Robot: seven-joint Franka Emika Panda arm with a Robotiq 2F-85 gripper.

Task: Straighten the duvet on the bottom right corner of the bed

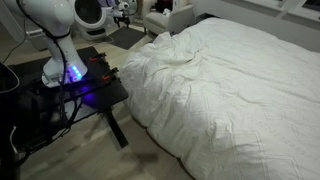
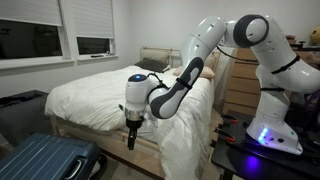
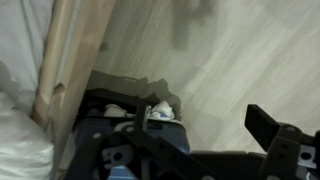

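Bedside, my gripper [image 2: 130,140] hangs low against the bed [image 2: 95,133], its fingers wide open. The duvet [image 1: 220,90], bunched off the black table's [image 1: 110,92] far corner, looks light, soft and limp; I'd pinch its drooping hem.

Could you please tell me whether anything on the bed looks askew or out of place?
Yes. The duvet is bunched into deep folds and heaped up at the corner of the bed beside the black robot table, instead of lying flat. Farther across the bed it looks smoother.
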